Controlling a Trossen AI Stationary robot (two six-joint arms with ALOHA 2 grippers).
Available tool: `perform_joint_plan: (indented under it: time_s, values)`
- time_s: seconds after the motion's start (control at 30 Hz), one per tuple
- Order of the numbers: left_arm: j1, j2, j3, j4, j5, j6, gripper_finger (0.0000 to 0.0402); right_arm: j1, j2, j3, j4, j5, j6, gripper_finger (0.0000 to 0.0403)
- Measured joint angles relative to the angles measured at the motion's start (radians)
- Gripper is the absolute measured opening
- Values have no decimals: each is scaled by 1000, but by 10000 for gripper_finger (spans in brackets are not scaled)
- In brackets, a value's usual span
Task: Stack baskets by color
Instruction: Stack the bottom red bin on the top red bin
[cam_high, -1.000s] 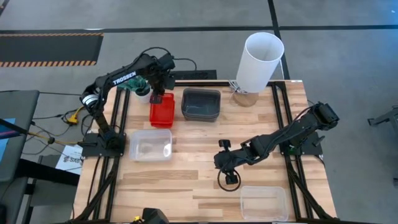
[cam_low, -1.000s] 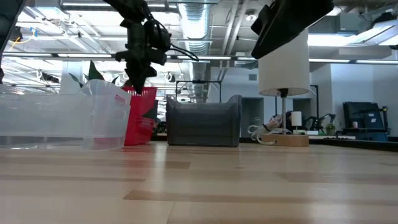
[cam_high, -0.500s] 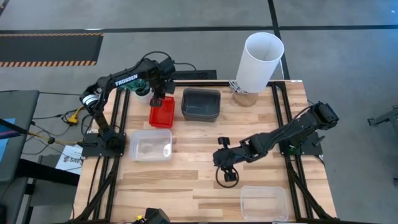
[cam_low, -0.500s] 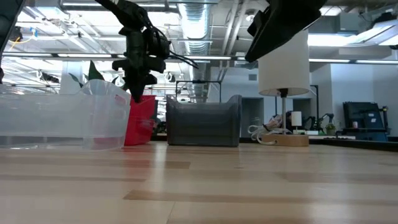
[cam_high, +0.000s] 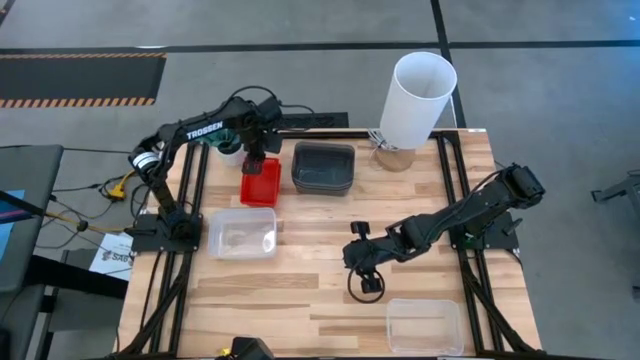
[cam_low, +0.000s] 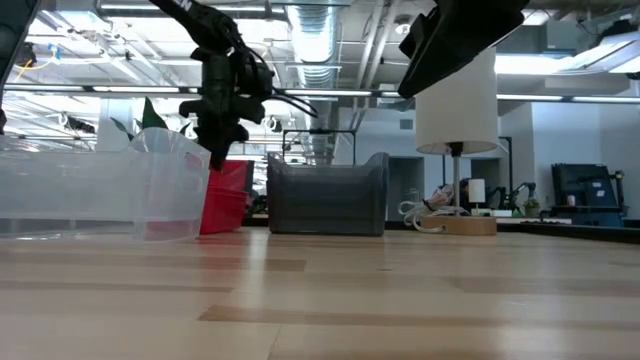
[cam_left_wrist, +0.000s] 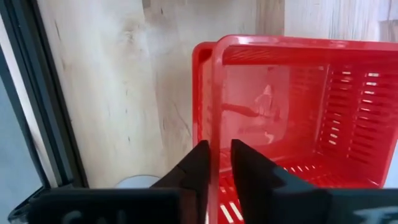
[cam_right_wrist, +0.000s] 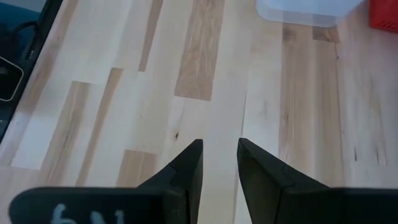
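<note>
We've got the left gripper (cam_high: 255, 157) at the far end of the red basket stack (cam_high: 261, 181), far-left part of the table (cam_high: 330, 270). In the left wrist view its fingers (cam_left_wrist: 198, 163) straddle the top red basket's end wall with only a thin gap either side; we can't tell if they're pinching it or have just let go. The top basket sits a bit offset from the red rim under it, so nesting may not be complete.

Risks as we see them: if the wall is pinched, or a finger drags on it, lifting the arm could pull the top basket up with it or tip it askew. Sideways drift could shove the stack into the grey baskets (cam_high: 323, 167) just beside on the right.

Red stack's long axis runs near-to-far, open side up. Grey stack lies left-right.

Right gripper (cam_high: 367, 283) hovers mid-table w/ jaws part open, holding nothing; it waits between the clear basket (cam_high: 242, 232) on the left and the other clear basket (cam_high: 424, 325) at the near-right corner. Those two aren't stacked yet.
</note>
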Motion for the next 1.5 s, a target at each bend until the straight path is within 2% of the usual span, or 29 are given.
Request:
perform_joint_plan:
  time_s: [0.23,0.37,0.57,0.7,0.8,0.97,1.1,1.27,1.5]
  values:
    - [-9,0,0,-4,-1,-2,116,0,0,0,-1,0,8,120]
    - [-9,0,0,-7,-2,-11,134,0,0,0,-13,0,9,120]
    - [-9,0,1,-10,-43,-41,130,1,-1,0,-48,-6,46,120]
    - [-9,0,29,-33,-35,-80,122,8,-15,0,-114,-6,87,120]
    - [-9,0,67,-80,-3,-103,119,15,-30,0,-130,-6,123,120]
    - [-10,-19,115,-134,110,-138,118,27,-74,0,-198,-8,231,120]
    - [-7,-35,58,-50,131,-130,95,64,-112,0,-226,-3,296,120]
    - [-6,-31,-14,-34,164,-40,12,136,-127,0,-226,43,330,120]
    - [18,-14,-34,46,120,-67,0,189,-127,0,-226,92,346,120]
